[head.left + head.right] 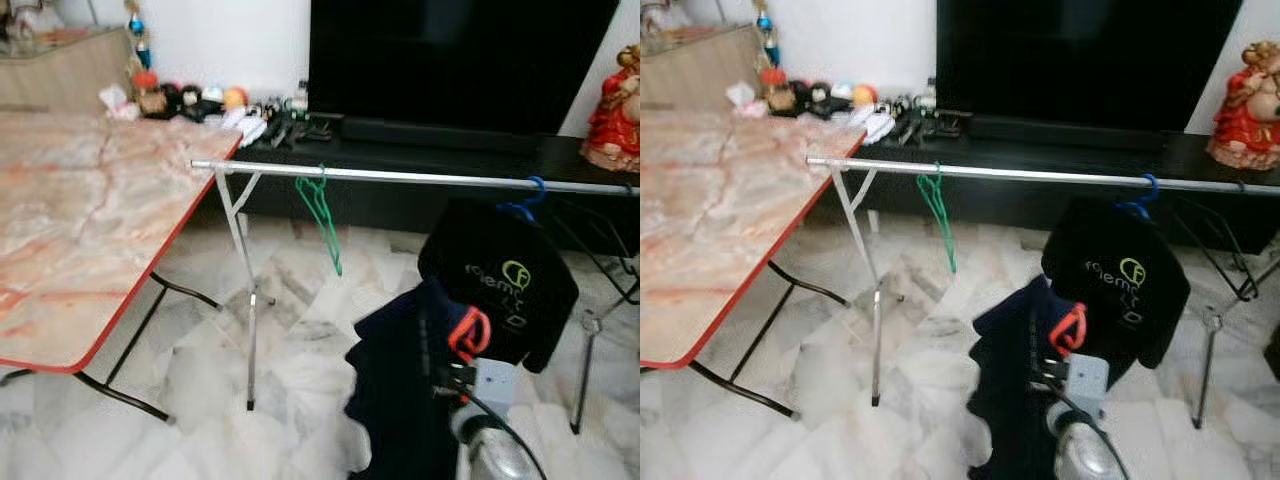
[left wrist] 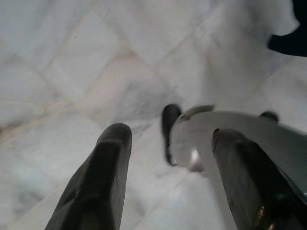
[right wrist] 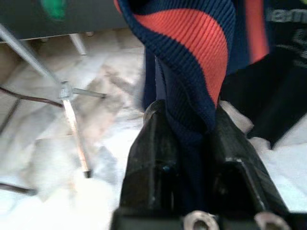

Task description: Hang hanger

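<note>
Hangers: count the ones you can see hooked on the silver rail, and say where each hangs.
3. A bare green hanger hangs near the left end of the rail, by the table. A blue hanger further right carries a black shirt. A black hanger hangs near the right end. Others may be hidden by clothing.

One rail [image 1: 420,177], three hangers, green [image 1: 320,215], blue and black, two garments, one table [image 1: 80,220]

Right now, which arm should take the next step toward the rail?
Right. The right gripper is already clamped on the navy garment with its red hanger, below the rail. The left gripper is open, pointing at bare floor, holding nothing.
</note>
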`<state>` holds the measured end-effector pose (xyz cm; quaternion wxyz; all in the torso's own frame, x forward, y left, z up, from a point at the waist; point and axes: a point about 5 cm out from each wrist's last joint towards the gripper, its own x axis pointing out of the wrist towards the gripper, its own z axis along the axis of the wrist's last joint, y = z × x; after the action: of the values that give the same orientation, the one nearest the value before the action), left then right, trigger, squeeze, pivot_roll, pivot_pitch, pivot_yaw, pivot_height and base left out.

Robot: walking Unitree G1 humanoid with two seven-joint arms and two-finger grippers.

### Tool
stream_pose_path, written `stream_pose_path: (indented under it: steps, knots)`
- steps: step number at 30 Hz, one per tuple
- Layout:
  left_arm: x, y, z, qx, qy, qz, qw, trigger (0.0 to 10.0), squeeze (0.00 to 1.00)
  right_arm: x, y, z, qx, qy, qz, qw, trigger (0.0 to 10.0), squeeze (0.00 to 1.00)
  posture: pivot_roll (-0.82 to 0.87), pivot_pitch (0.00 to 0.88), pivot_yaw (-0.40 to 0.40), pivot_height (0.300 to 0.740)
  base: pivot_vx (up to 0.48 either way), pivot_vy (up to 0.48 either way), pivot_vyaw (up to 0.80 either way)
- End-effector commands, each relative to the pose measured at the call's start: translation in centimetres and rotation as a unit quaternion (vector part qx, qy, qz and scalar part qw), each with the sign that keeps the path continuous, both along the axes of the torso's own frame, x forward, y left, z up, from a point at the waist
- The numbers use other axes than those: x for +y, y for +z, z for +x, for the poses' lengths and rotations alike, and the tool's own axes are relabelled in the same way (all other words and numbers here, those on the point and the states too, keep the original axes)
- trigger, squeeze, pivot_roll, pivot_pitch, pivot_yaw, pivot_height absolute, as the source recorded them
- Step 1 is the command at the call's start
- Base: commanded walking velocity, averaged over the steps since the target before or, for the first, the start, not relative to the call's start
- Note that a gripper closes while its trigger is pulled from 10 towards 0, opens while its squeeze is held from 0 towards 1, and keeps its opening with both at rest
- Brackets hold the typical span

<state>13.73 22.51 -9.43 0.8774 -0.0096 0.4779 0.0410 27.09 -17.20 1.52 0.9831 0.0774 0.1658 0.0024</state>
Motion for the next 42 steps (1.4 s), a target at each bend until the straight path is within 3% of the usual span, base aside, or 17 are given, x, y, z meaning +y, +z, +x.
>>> stream_pose_path:
  steps: [1, 6, 8, 9, 14, 16, 18, 19, 22, 23, 24, 27, 30, 31, 34, 37, 42]
  knots:
    - [-0.6, -0.2, -0.1, 0.003, 0.002, -0.008, 1.000, 10.0, 0.00, -0.9, 0.7, 0.5, -0.018, -0.009, -0.011, 1.000, 10.0, 0.00, 0.04, 0.000, -0.029, 0.740, 0.000, 0.000, 0.00]
    - [-0.5, 0.0, 0.1, -0.009, 0.004, -0.006, 1.000, 10.0, 0.00, -1.3, 0.6, 0.7, 0.002, 0.009, -0.037, 0.999, 10.0, 0.00, 0.03, 0.000, -0.027, 0.740, 0.000, 0.000, 0.00]
    - [-1.1, 0.8, 2.1, -0.054, -0.018, -0.006, 0.998, 10.0, 0.00, -1.7, 0.8, 1.0, -0.001, 0.021, -0.049, 0.999, 10.0, 0.00, 0.04, 0.000, -0.027, 0.740, 0.000, 0.000, 0.00]
    - [-1.5, 1.7, 3.8, -0.094, -0.055, -0.001, 0.994, 10.0, 0.00, -2.4, 0.8, 1.3, 0.015, 0.048, -0.088, 0.995, 10.0, 0.00, 0.04, 0.000, -0.026, 0.740, 0.000, 0.000, 0.00]
    - [-1.1, 3.5, 6.4, -0.157, -0.099, 0.017, 0.983, 10.0, 0.00, -4.5, 1.3, 1.9, 0.049, 0.091, -0.150, 0.983, 10.0, 0.00, 0.04, 0.000, -0.024, 0.740, 0.000, 0.000, 0.00]
    - [-1.2, 5.3, 8.7, -0.213, -0.147, 0.024, 0.966, 10.0, 0.00, -6.0, 2.4, 2.5, 0.058, 0.117, -0.178, 0.975, 10.0, 0.00, 0.03, 0.000, -0.023, 0.740, 0.000, 0.000, 0.00]
    - [-1.4, 6.1, 9.5, -0.233, -0.162, 0.018, 0.959, 10.0, 0.00, -6.4, 2.9, 2.8, 0.057, 0.131, -0.180, 0.973, 10.0, 0.00, 0.03, 0.000, -0.021, 0.740, 0.000, 0.000, 0.00]
    - [-2.0, 7.3, 10.8, -0.264, -0.195, 0.003, 0.945, 10.0, 0.00, -6.7, 3.8, 3.2, 0.055, 0.173, -0.189, 0.965, 10.0, 0.00, 0.02, 0.000, -0.016, 0.740, 0.000, 0.000, 0.00]
    - [-3.2, 9.0, 12.6, -0.294, -0.265, 0.000, 0.918, 10.0, 0.00, -7.0, 5.1, 3.4, 0.060, 0.249, -0.217, 0.942, 10.0, 0.00, 0.02, 0.002, -0.008, 0.740, 0.000, 0.000, 0.00]
    - [-4.0, 9.7, 13.2, -0.297, -0.332, 0.017, 0.895, 10.0, 0.00, -7.3, 6.0, 3.4, 0.061, 0.292, -0.235, 0.925, 10.0, 0.00, 0.02, 0.003, -0.005, 0.740, 0.000, 0.000, 0.00]
    - [-4.0, 9.7, 13.2, -0.297, -0.332, 0.017, 0.895, 10.0, 0.00, -7.3, 6.0, 3.4, 0.061, 0.292, -0.235, 0.925, 10.0, 0.00, 0.02, 0.003, -0.005, 0.740, 0.000, 0.000, 0.00]
    - [-5.2, 10.9, 14.3, -0.307, -0.388, 0.002, 0.869, 10.0, 0.00, -7.8, 8.2, 3.0, 0.050, 0.354, -0.235, 0.904, 10.0, 0.00, -0.02, 0.012, 0.014, 0.740, 0.000, 0.000, 0.00]
    - [-6.2, 12.1, 15.3, -0.316, -0.423, -0.022, 0.849, 10.0, 0.00, -7.6, 9.2, 1.2, 0.059, 0.449, -0.230, 0.862, 10.0, 0.00, -0.02, 0.018, 0.022, 0.740, 0.000, 0.000, 0.00]
    - [-6.8, 12.6, 15.7, -0.316, -0.443, -0.035, 0.838, 10.0, 0.00, -7.7, 9.5, 0.1, 0.070, 0.487, -0.231, 0.839, 10.0, 0.00, -0.02, 0.021, 0.027, 0.740, 0.000, 0.000, 0.00]
    - [-7.3, 12.9, 16.0, -0.309, -0.461, -0.043, 0.830, 10.0, 0.00, -7.9, 10.4, -1.0, 0.070, 0.520, -0.227, 0.820, 10.0, 0.00, -0.03, 0.021, 0.040, 0.740, 0.000, 0.000, 0.00]
    - [-7.4, 13.0, 16.1, -0.304, -0.473, -0.042, 0.826, 10.0, 0.00, -8.4, 11.2, -1.1, 0.071, 0.519, -0.235, 0.818, 10.0, 0.00, -0.04, 0.027, 0.047, 0.740, 0.000, 0.000, 0.00]
    - [-7.8, 12.9, 16.0, -0.286, -0.499, -0.064, 0.815, 10.0, 0.00, -8.8, 12.9, -1.6, 0.076, 0.538, -0.253, 0.800, 10.0, 0.00, -0.05, 0.039, 0.064, 0.740, 0.000, 0.000, 0.00]
